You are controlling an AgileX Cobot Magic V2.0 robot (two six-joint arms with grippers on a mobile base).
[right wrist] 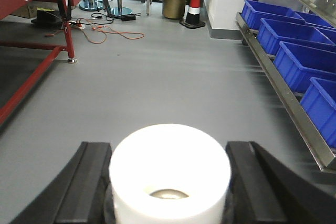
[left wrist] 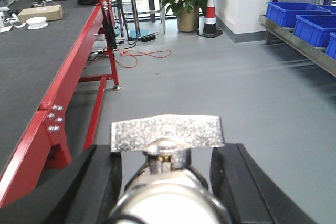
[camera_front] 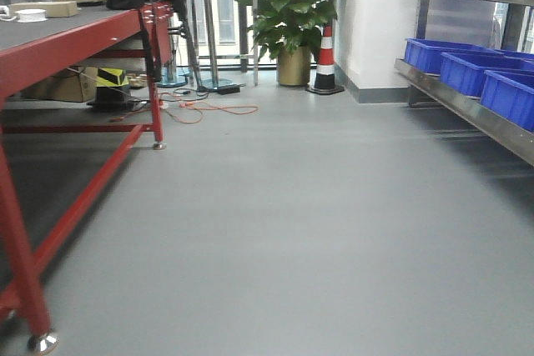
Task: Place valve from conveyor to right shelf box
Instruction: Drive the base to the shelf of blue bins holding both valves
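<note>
In the left wrist view my left gripper (left wrist: 167, 155) is shut on a silvery valve (left wrist: 167, 132). Its flat rough handle stands up between the black fingers (left wrist: 100, 177). My right gripper (right wrist: 169, 149) is shut on a second valve (right wrist: 169, 169), seen end-on, so its round white cap fills the gap. The right shelf (camera_front: 467, 110) of stainless steel runs along the right wall and carries blue boxes (camera_front: 467, 72). It also shows as the shelf rail (right wrist: 279, 85) with a blue box (right wrist: 304, 64) beside my right gripper. The conveyor is on the left.
The red-framed conveyor (camera_front: 75, 39) with a dark top stands on the left, with cardboard boxes and a black bag on it. Ahead are a potted plant (camera_front: 292, 6), a striped traffic cone (camera_front: 325, 60) and an orange cable (camera_front: 213, 110) on the grey floor.
</note>
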